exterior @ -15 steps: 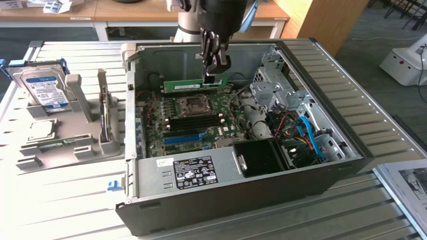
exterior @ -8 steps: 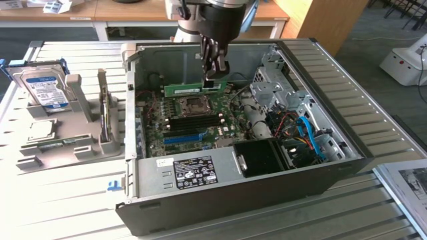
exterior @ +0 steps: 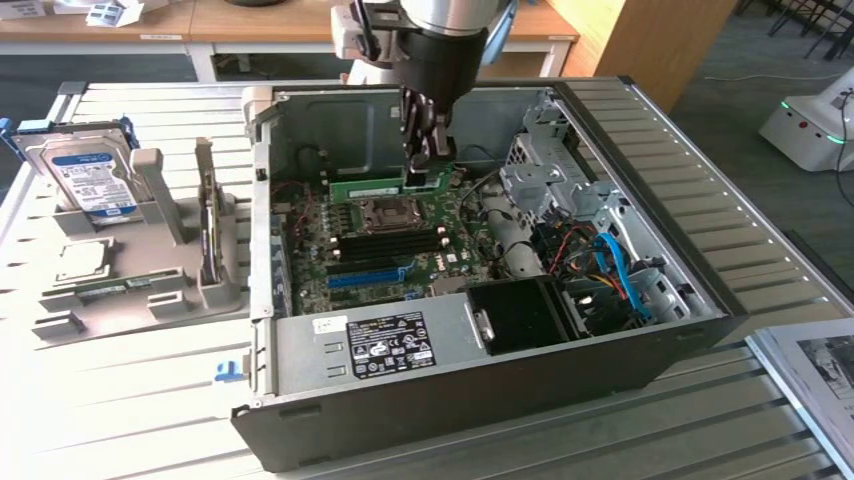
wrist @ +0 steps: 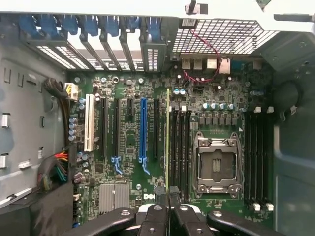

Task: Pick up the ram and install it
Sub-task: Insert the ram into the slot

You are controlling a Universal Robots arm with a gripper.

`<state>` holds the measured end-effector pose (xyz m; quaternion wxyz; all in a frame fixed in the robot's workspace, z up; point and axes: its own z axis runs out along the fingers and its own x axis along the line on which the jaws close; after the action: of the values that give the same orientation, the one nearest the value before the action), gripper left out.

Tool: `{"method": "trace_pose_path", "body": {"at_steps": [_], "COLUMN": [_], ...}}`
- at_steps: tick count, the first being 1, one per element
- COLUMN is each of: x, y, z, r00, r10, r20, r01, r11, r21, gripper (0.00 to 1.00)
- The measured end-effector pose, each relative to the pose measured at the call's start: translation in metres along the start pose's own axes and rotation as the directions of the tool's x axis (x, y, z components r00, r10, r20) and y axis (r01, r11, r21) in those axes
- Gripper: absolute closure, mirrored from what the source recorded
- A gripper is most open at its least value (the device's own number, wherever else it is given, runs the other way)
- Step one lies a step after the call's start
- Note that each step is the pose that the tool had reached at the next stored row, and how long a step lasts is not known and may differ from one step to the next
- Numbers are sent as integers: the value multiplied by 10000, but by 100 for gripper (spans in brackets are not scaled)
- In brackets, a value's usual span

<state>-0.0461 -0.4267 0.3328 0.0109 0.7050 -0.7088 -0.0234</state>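
A: One pincer (wrist: pixel 168 196), foreground: state?
B: Clamped tight on one ram (wrist: pixel 168 137), edge-on over the motherboard (wrist: pixel 129 147), between one long blue slot (wrist: pixel 142 128) and one CPU socket (wrist: pixel 216 164). One hard drive (exterior: pixel 87 175) stands in a holder (exterior: pixel 174 290) on the worktop (exterior: pixel 134 400).

case (exterior: pixel 334 120): matt grey sheet metal
ram (exterior: pixel 367 186): glossy green circuit board
table (exterior: pixel 134 400): ribbed pale metal
gripper (wrist: pixel 167 192): glossy black finish

Slatted metal bench (exterior: pixel 134 420) is spanning the near scene; wooden desks (exterior: pixel 267 20) are standing far behind, grey floor (exterior: pixel 747 60) lying alongside.
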Motion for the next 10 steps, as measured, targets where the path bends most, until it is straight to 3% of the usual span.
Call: {"method": "trace_pose_path", "body": {"at_steps": [10], "x": [3], "y": [-9], "z": [175], "r00": [10000], "r10": [0], "r20": [1], "r01": [0], "r11": [10000], "r21": [0], "gripper": [88]}}
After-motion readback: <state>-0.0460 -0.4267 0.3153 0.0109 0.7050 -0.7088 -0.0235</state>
